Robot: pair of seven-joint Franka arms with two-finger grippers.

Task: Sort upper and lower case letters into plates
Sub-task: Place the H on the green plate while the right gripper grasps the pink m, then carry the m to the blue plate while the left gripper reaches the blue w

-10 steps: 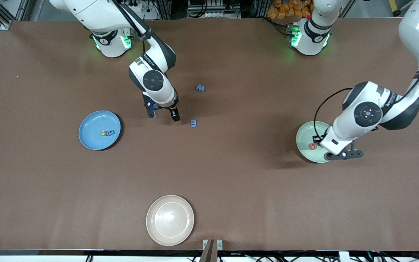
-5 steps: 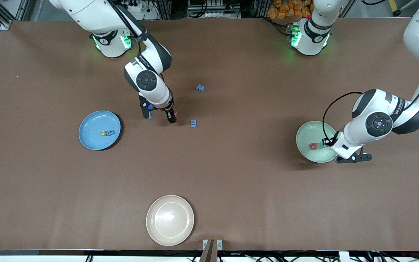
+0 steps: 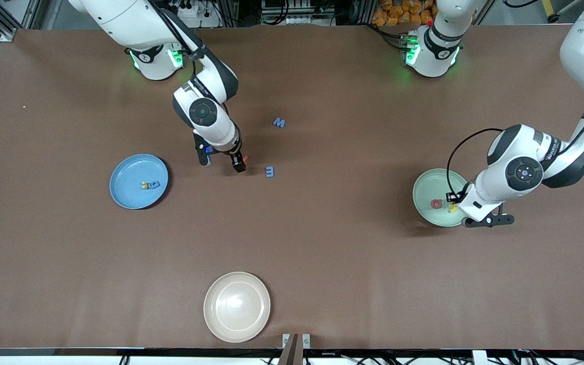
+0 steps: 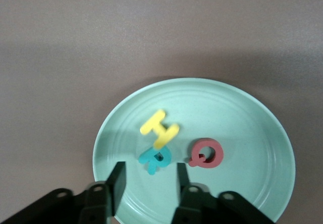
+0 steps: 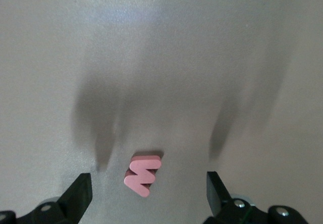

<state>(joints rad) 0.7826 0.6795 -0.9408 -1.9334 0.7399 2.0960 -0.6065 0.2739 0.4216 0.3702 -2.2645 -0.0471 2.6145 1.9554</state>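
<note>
Meanwhile, the mint green plate (image 4: 262, 183) holds a yellow H (image 4: 159, 128), a teal R (image 4: 155, 159) and a red Q (image 4: 206, 153) beneath the left claw (image 4: 149, 183), fingers parted and empty. Two letters (image 3: 150, 185) sit in the blue plate (image 3: 124, 195). The right claw (image 5: 146, 191) stands wide around a pink M (image 5: 143, 175) on the desk (image 3: 322, 253). The cream plate (image 3: 236, 306) lies nearest the front camera.

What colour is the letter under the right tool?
Pink letter, seen best in the right wrist view.
</note>
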